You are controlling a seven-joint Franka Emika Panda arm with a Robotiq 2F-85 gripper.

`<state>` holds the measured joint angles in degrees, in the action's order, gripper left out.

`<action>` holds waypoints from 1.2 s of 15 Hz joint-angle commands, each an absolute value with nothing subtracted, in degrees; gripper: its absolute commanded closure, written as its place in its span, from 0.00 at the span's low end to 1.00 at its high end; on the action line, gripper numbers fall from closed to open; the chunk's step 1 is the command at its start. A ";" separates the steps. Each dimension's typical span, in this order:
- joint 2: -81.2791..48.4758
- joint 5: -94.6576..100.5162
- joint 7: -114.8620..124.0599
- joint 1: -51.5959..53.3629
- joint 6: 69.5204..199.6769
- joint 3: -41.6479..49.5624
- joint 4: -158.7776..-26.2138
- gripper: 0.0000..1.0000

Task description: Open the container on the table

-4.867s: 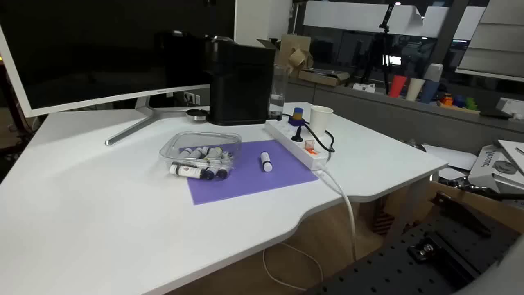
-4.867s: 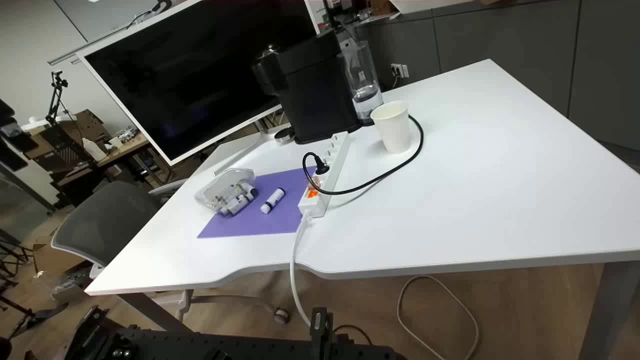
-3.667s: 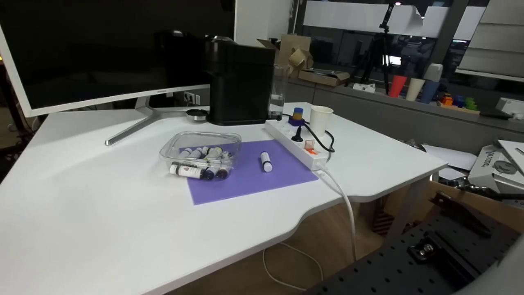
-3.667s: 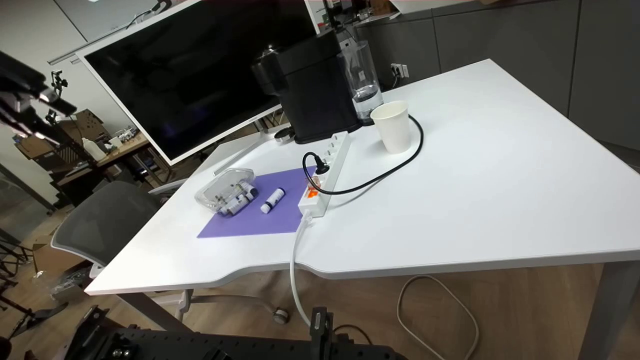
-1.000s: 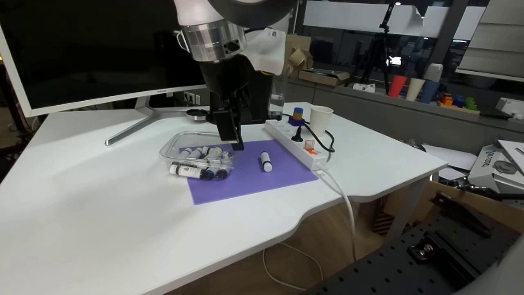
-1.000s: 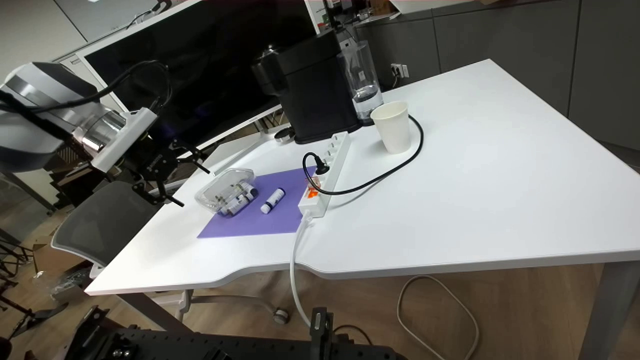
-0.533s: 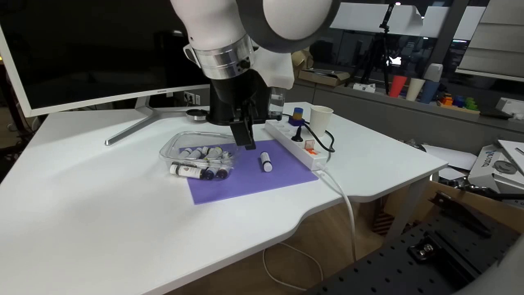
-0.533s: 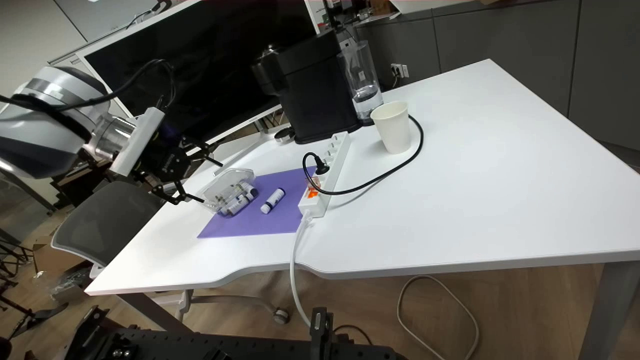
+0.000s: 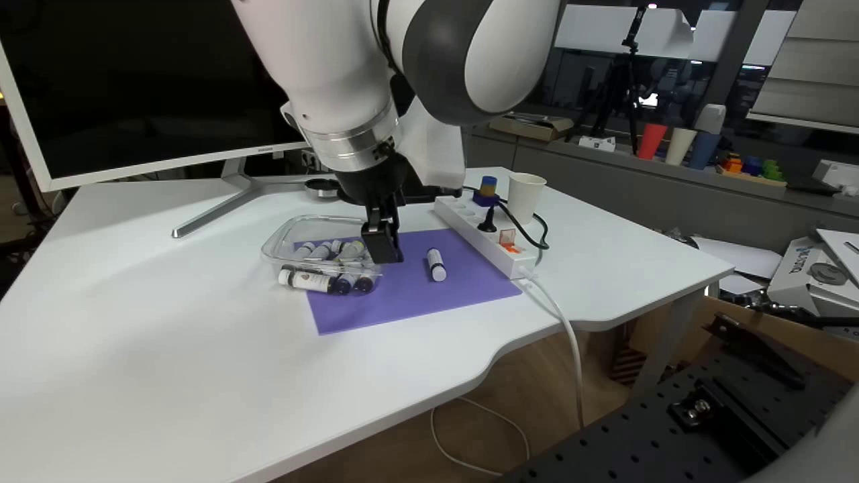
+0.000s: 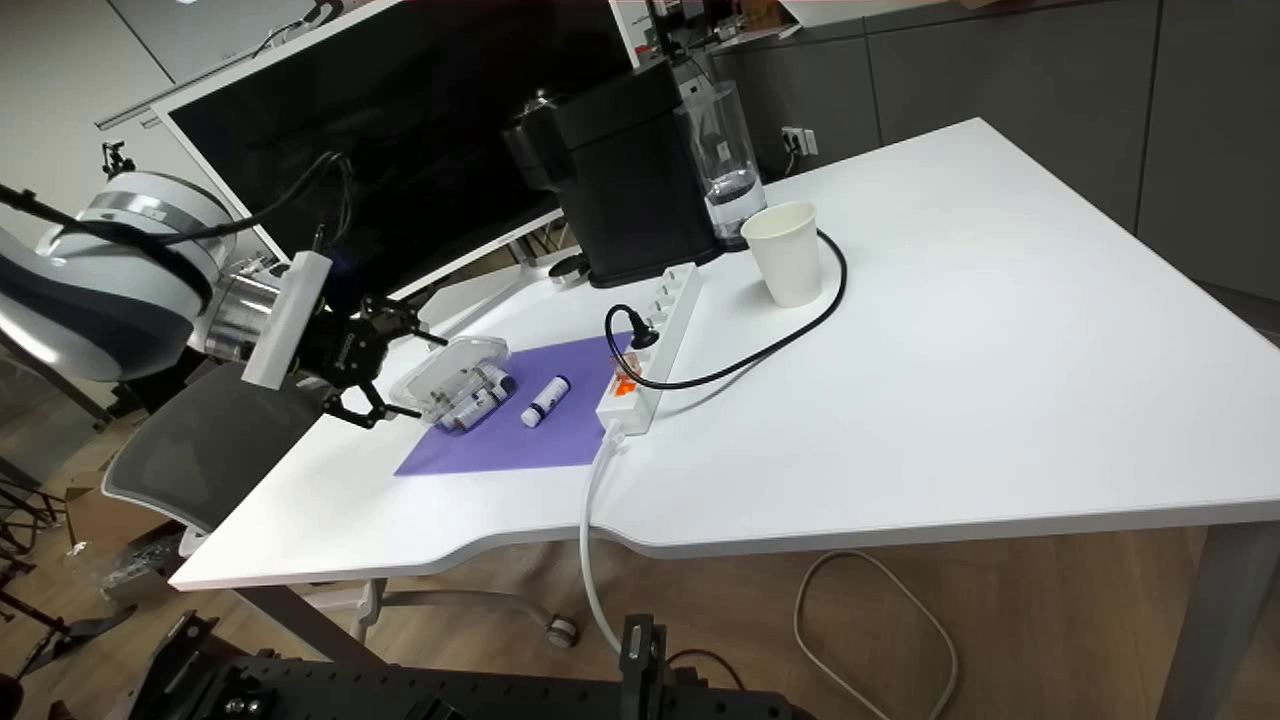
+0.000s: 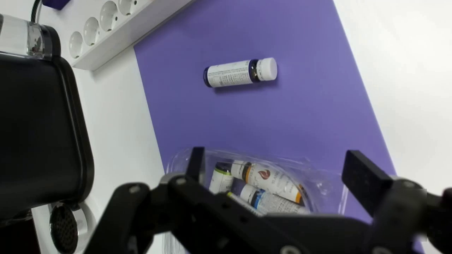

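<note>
Opening the clear container (image 10: pixel 450 360): would probably have risked buckling it by overhard squeezing.
Fingers (image 11: pixel 365 178): stood apart, holding nothing.
Bottles inside (image 11: pixel 270 181): might have spilled upon tipping.

We count one white table (image 10: pixel 1000 350), one purple sheet (image 11: pixel 289 113), one clear tub (image 9: pixel 288 235) and one power strip (image 9: pixel 478 238). We find one loose bottle (image 11: pixel 229 74) and, in the wrist view, at least four more bottles (image 11: pixel 266 180) inside the tub; the full number we cannot tell. There is one paper cup (image 10: pixel 787 258), and in an exterior view three coloured ones: one red cup (image 9: pixel 651 141), one cream cup (image 9: pixel 680 146), one blue cup (image 9: pixel 704 149). We count one screen (image 10: pixel 430 130), one black machine (image 10: pixel 630 180), one chair (image 10: pixel 220 440), one arm (image 9: pixel 322 74), and one gripper (image 11: pixel 279 171) with two fingers (image 11: pixel 365 180).
</note>
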<state>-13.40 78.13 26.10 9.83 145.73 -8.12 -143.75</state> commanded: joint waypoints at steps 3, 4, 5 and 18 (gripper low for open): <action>-16.45 81.22 32.27 10.69 145.06 -8.71 -142.16 0.00; -16.75 81.30 32.57 10.68 145.11 -8.70 -142.08 0.00; -16.98 81.64 33.12 10.61 145.13 -8.60 -141.94 0.00; -18.04 85.84 37.94 9.78 144.73 -8.30 -139.96 0.00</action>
